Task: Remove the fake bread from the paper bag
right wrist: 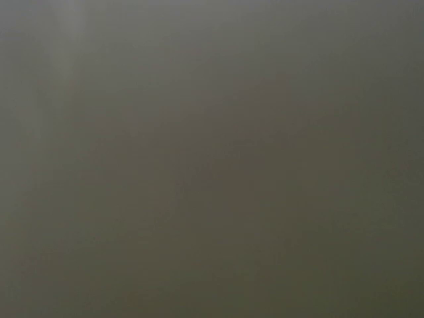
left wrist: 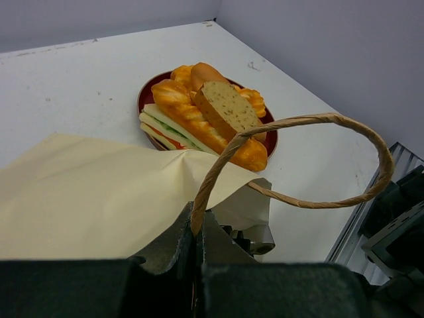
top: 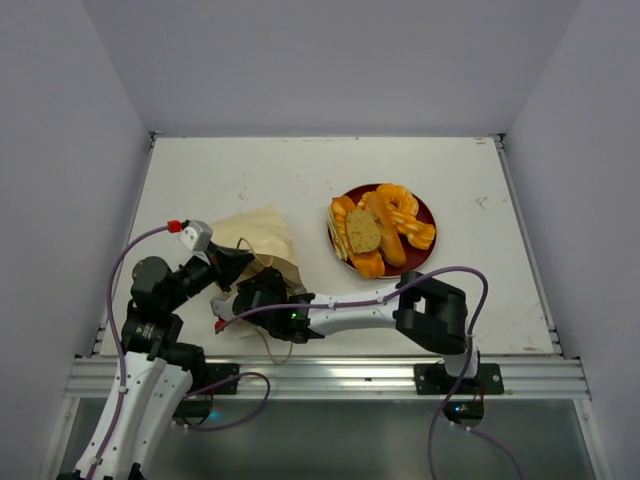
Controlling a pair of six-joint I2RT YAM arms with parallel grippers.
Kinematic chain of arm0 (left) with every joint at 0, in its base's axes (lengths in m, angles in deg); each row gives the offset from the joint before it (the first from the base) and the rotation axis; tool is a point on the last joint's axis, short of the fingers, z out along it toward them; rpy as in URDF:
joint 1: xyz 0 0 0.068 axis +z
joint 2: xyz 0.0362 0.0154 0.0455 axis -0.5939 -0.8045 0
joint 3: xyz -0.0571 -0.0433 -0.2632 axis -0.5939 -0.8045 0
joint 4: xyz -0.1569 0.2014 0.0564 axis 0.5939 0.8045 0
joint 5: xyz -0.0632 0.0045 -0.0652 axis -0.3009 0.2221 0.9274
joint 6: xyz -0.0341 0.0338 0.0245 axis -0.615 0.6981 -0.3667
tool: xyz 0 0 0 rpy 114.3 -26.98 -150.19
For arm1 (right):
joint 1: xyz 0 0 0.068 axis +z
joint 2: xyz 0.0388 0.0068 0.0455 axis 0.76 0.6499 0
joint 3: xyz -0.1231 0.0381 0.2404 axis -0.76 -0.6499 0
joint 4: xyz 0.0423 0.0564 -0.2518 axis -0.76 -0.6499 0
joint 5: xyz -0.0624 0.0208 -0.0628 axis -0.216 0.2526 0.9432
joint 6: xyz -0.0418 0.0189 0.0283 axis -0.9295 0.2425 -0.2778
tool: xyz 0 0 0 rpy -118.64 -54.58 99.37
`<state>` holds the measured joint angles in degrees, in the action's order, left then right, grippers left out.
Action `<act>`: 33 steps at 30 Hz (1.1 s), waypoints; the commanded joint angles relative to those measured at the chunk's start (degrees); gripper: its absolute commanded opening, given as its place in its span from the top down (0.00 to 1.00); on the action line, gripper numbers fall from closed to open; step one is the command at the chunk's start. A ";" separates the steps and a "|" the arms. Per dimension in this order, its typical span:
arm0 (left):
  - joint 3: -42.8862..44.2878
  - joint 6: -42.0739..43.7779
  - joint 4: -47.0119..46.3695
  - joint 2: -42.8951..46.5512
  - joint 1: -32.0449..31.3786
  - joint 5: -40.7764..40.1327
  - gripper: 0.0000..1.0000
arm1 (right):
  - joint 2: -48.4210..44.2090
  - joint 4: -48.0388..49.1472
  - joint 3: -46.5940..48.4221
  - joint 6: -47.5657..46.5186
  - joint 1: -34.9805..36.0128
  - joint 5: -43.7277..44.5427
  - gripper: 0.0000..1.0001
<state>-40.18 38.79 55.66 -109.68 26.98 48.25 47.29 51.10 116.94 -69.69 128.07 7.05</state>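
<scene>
White tabletop, the plate sits about midway between front and back. Paper bag lies slumped on its side at near left, mouth toward the arms. The red plate is well apart to its right and heaped with fake bread: braided loaf, long roll, sandwich, brown slice and doughnut are all visible there. Can't tell if any piece is left in the bag. Right gripper reaches across to the bag mouth and looks buried in it. Its wrist view is flat murky grey-brown, consistent with being inside paper, so can't tell whether its jaws are parted or closed on anything. Left gripper is clenched on the bag's brown loop handle, pinching it at the base and lifting that edge. Judgement: this is a late reach-in, either fetching a last piece or checking for one. The next move calls for the left to keep tension on the handle so the mouth stays open. The right then backs straight out without dragging the paper, and anything it carries goes to the crowded plate.
</scene>
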 commanded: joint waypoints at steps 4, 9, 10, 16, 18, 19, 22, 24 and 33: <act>2.44 -2.19 -0.59 0.34 -0.21 2.01 0.97 | 1.71 -0.83 3.62 1.82 -1.44 -0.26 0.59; 2.27 -2.54 -0.85 0.52 -0.21 2.10 0.97 | 1.80 -1.45 3.79 2.52 -1.79 -0.52 0.67; 2.27 -2.46 -0.85 0.61 -0.21 2.10 0.97 | 1.62 -1.71 3.79 2.70 -1.97 -0.70 0.70; 1.83 -2.37 -0.85 1.22 -0.21 1.75 0.97 | 0.22 -2.24 2.83 3.31 -2.06 -1.58 0.88; 1.56 -1.93 -0.85 1.40 -0.21 1.13 0.97 | -1.63 -2.94 2.04 4.10 -2.14 -2.54 0.92; 1.13 -1.75 -0.77 1.40 -0.21 0.69 0.97 | -2.50 -3.38 1.60 4.36 -2.06 -2.98 0.94; 0.51 -1.23 -0.76 1.40 -0.21 -1.06 0.97 | -6.89 -5.13 -0.68 5.60 -2.06 -5.18 0.96; 0.07 -1.05 -0.85 1.05 -0.21 -2.73 0.97 | -11.02 -6.80 -3.05 6.74 -2.14 -7.54 0.97; -0.81 -0.43 -2.17 0.08 -0.21 -7.13 0.97 | -28.67 -13.83 -13.34 8.24 -2.14 -16.51 1.00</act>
<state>-40.44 38.31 55.35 -109.24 26.98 43.59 24.21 40.09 105.73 -62.87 126.15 -5.54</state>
